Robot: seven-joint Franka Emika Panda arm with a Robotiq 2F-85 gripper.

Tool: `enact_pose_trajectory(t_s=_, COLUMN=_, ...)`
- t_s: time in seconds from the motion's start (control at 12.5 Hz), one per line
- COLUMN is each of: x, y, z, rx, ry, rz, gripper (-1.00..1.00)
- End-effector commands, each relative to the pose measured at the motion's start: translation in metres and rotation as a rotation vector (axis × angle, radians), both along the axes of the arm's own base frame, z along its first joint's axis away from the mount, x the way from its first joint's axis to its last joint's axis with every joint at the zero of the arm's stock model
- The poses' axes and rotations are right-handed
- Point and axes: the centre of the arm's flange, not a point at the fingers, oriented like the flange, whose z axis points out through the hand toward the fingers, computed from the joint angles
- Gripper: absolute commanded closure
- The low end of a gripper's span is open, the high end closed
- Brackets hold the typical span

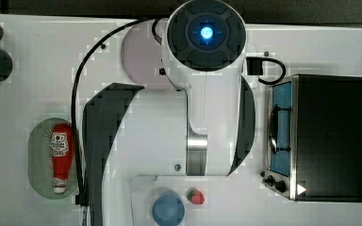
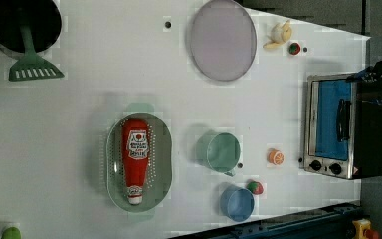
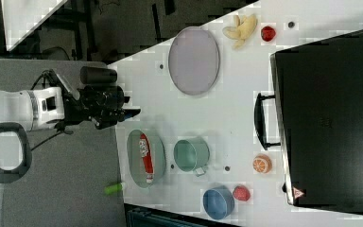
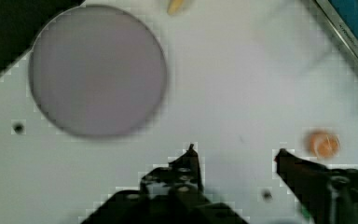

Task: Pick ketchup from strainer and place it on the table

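Black claw [image 4: 235, 150] hangs wide open and empty above the table [image 4: 242, 88] — ketchup [image 2: 135, 159] lies in the strainer [image 2: 163, 164].

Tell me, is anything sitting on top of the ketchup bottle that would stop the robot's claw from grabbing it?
No. The ketchup lies alone in the strainer, with nothing on it. The gripper is open and empty, over bare table near the lilac plate. Open table beside the strainer leaves room to put it down.
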Motion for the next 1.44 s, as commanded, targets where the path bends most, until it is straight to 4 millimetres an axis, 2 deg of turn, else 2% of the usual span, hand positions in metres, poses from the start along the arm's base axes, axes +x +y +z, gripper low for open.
enact_pose_trajectory(t_s=0.08, x=-0.102, y=-0.020, z=0.065, rx=0.032, ry=0.001, rz=-0.111, gripper=-0.58)
enact_pose_trajectory(t_s=0.24, x=-0.097, y=-0.006, z=0.059, rx=0.033, ry=0.011, rz=-0.085, gripper=-0.99)
enact_pose_trajectory(t_s=0.48, x=-0.085, y=0.052, z=0.044, rx=0.047, ry=0.011, rz=0.017, gripper=-1.00)
enact_pose_trajectory(t_s=0.8, x=-0.086, y=0.153, z=0.012, rx=0.021, ry=0.044, rz=0.206, gripper=-1.00)
enact_pose_trajectory(t_s=1.12, x=-0.097, y=0.254, z=-0.019, rx=0.031, ry=-0.005, rz=0.347, gripper=-1.00)
enact_pose_trajectory(t_s=1.28, x=-0.110, y=0.297, z=-0.042, rx=0.049, ry=-0.013, rz=0.419, gripper=-1.00)
enact_pose_trajectory(t_s=1.44, x=-0.125, y=0.334, z=-0.075, rx=0.078, ry=-0.021, rz=0.496, gripper=-1.00)
